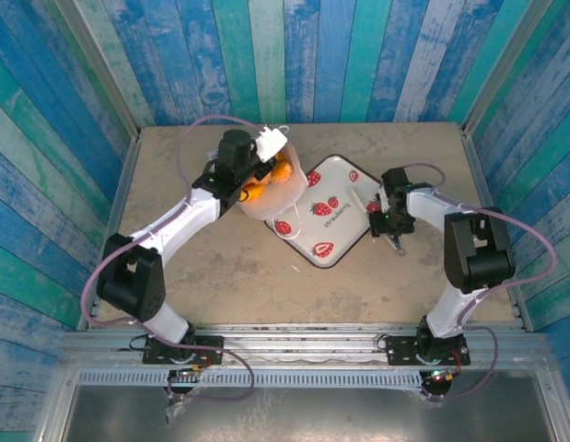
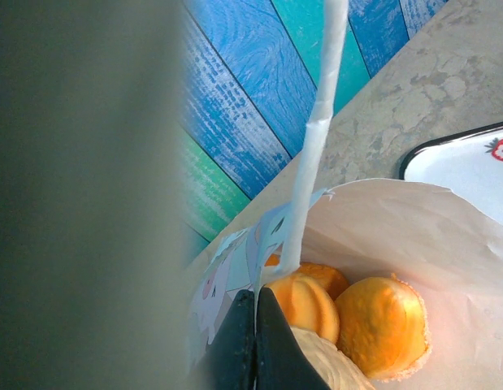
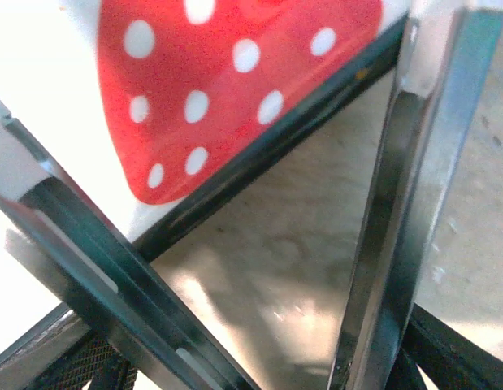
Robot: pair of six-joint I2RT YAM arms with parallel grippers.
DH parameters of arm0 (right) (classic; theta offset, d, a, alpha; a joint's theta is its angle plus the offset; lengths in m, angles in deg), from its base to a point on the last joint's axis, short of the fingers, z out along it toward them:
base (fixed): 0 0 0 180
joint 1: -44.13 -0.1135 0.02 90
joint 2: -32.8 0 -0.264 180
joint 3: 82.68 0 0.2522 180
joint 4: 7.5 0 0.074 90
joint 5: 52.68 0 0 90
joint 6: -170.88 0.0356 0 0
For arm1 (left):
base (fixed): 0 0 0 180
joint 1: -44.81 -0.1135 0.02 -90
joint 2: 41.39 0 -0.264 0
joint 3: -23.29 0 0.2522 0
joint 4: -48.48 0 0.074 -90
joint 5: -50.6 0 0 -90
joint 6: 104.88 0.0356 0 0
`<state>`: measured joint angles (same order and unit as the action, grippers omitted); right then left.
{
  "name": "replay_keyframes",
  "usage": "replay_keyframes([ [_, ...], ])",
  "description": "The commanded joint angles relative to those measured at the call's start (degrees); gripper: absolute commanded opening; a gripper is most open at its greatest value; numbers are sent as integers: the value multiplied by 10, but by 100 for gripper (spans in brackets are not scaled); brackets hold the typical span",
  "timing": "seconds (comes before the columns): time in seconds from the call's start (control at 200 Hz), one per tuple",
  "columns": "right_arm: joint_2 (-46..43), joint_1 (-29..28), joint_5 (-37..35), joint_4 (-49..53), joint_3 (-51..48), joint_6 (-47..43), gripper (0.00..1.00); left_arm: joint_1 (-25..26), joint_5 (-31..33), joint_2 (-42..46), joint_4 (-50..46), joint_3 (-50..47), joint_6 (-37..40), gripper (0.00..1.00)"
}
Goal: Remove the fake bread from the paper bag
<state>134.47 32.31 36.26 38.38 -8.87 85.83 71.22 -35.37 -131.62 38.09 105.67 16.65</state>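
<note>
Blue planks point(image 1: 312, 55) walled the counter point(image 1: 220, 276), where bread point(image 2: 381, 325) lay in the bag point(image 2: 414, 219) just beside the left fingers point(image 2: 239, 349) (pinched together on its rim), the right fingers point(image 3: 397, 203) spread empty, well apart.

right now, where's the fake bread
The fake bread sits inside the paper bag, left of centre on the table in the top view, by the left hand, with the strawberry-print tray to its right.

- Tall white paper bag point(image 1: 266, 207) rests on the tan table point(image 1: 220, 267), just left of the white strawberry-print tray point(image 1: 344, 228)
- Glossy orange toy bread point(image 2: 381, 325) sits inside the bag
</note>
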Motion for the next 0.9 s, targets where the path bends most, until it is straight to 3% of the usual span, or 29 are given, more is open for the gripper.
replay_keyframes([
  [0.0,41,-9,-6,10,-15,-7,69,0,4,45,18,18,6,0],
  [0.175,31,-9,-6,4,-20,-13,55,0,10,49,21,13,6,0],
  [0.291,17,-9,-18,1,-26,-13,41,0,11,49,20,14,5,0],
  [0.366,-3,-10,-24,-3,-31,-14,28,1,10,50,18,14,3,0],
  [0.461,-34,-17,-41,-7,-35,-11,4,0,11,51,20,14,-2,0],
  [0.686,-120,-47,-69,-12,-35,-2,1,1,16,52,24,13,-21,0],
  [0.892,-215,-72,-14,-25,-33,-7,1,1,23,57,35,3,-44,0],
])
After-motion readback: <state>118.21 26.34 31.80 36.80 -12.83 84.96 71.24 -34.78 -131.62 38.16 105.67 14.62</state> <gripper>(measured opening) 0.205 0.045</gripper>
